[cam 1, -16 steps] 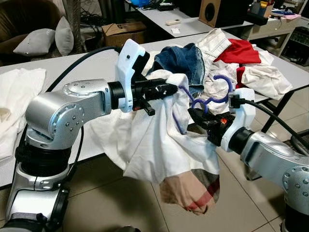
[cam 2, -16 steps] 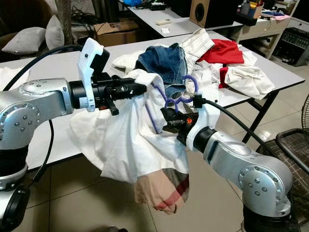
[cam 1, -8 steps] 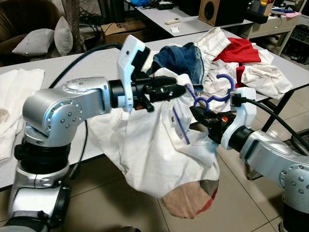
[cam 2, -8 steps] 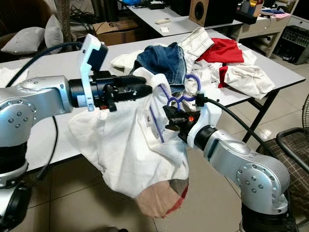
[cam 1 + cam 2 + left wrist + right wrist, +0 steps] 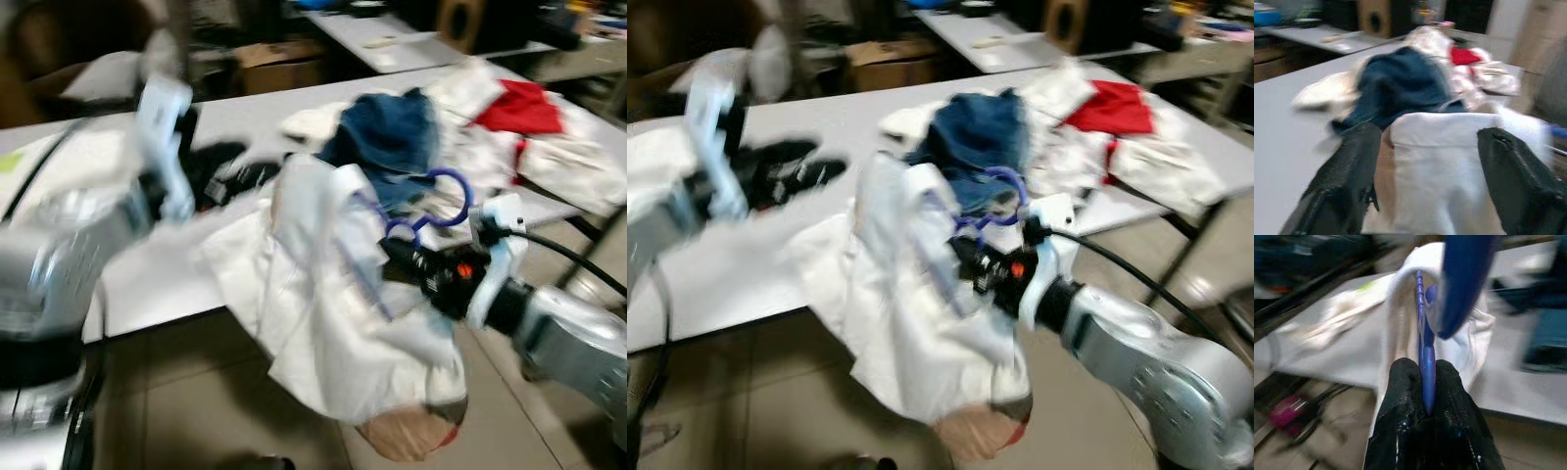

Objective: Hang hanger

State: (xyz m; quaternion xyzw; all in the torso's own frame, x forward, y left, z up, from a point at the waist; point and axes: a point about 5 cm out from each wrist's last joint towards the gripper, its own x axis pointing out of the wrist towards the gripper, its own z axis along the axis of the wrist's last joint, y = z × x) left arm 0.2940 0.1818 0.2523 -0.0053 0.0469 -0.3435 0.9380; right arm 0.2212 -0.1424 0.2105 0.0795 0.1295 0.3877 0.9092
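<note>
A purple hanger [image 5: 439,202] carries a white shirt [image 5: 323,284] with a plaid lining at its hem, off the table's front edge. My right gripper [image 5: 400,257] is shut on the hanger's bar; in the right wrist view the black fingers [image 5: 1400,396] pinch the purple hanger [image 5: 1423,352] with the shirt [image 5: 1400,308] beyond. My left gripper [image 5: 245,176] is blurred, over the table to the left of the shirt and apart from it. In the left wrist view it [image 5: 1427,134] stands open, its fingers [image 5: 1352,166] wide apart, facing the shirt's collar [image 5: 1444,161].
The grey table [image 5: 147,274] holds a heap of clothes at the right: blue jeans [image 5: 392,132], a red garment [image 5: 519,103], white pieces [image 5: 578,166]. A second white cloth [image 5: 59,157] lies at the left. A cardboard box [image 5: 279,64] stands behind. Tiled floor lies below.
My left gripper has let go of the shirt and drawn back to the left. The shirt now hangs from the hanger alone. The whole picture has shifted and blurred.
</note>
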